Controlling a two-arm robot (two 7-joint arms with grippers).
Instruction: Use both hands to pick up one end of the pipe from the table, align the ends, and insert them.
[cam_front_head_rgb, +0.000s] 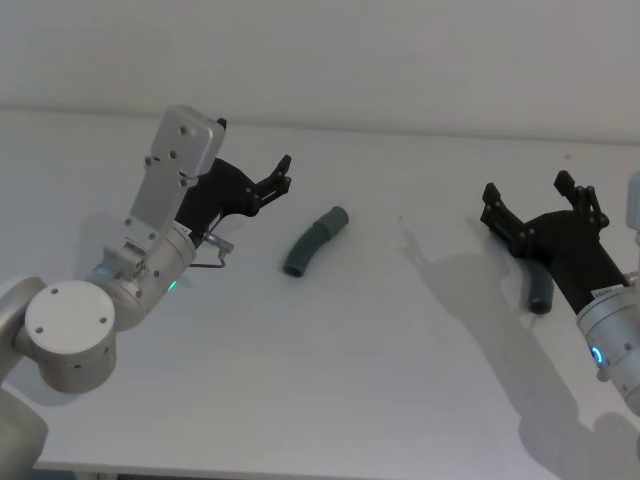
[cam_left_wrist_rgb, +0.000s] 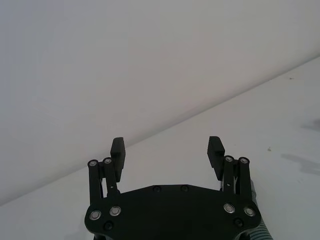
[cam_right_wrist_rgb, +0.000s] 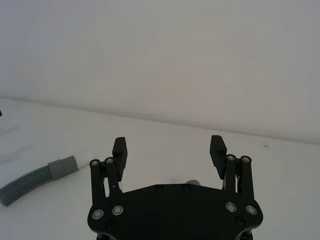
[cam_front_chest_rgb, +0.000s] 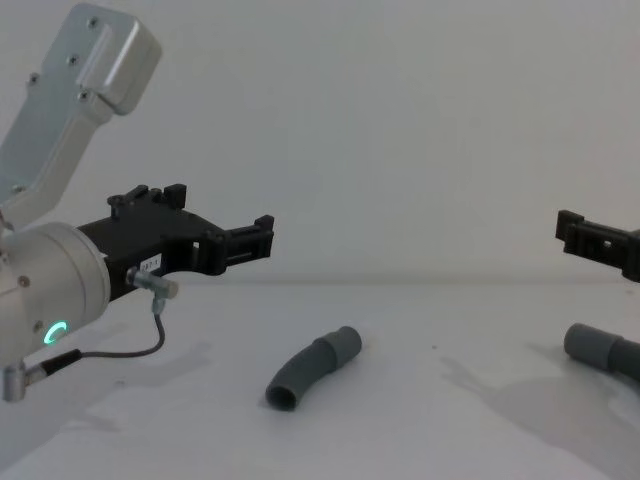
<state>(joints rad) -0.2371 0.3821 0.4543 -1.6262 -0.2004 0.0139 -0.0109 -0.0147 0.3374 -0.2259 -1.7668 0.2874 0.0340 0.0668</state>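
Currently, we find the first pipe piece (cam_front_head_rgb: 315, 242) lying curved near the middle of the table (cam_front_head_rgb: 330, 380), its smooth cuff (cam_front_head_rgb: 339, 215) pointing away from the robot. We find the second pipe piece (cam_front_head_rgb: 541, 293) well to its right, partly beneath the right gripper (cam_front_head_rgb: 527, 188). That gripper hangs above it, jaws spread wide, gripping nothing. The left gripper (cam_front_head_rgb: 283, 174) hovers left of the first pipe piece, likewise wide open and empty.
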